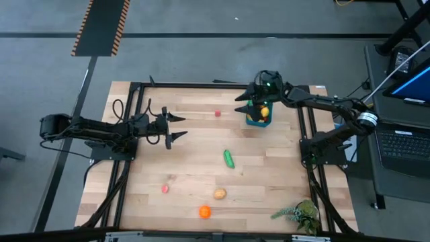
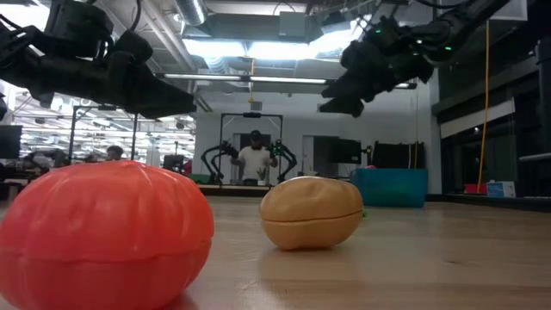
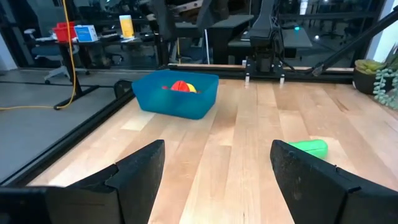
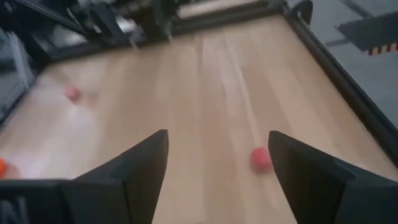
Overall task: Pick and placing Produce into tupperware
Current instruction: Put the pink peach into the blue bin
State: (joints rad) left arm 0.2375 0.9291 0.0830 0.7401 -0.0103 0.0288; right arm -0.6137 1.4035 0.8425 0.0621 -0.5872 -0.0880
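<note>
The right gripper (image 1: 243, 102) hangs with jaws spread and empty, just above the tub (image 1: 259, 117) near the table's (image 1: 195, 144) far right corner; the tub already holds red and yellow pieces. Straight ahead of those jaws, along the far edge, lies a small red piece (image 4: 261, 158), the nearest loose produce to this arm. The left gripper (image 1: 176, 127), also spread and empty, hovers left of centre, aimed nearly level across the table, past the far side of the cucumber (image 3: 308, 147), which lies mid-table, its long axis running roughly far-to-near. A pink piece (image 1: 164, 189), a tan piece (image 1: 220, 194) and an orange one (image 1: 205, 212) sit toward the near edge.
</note>
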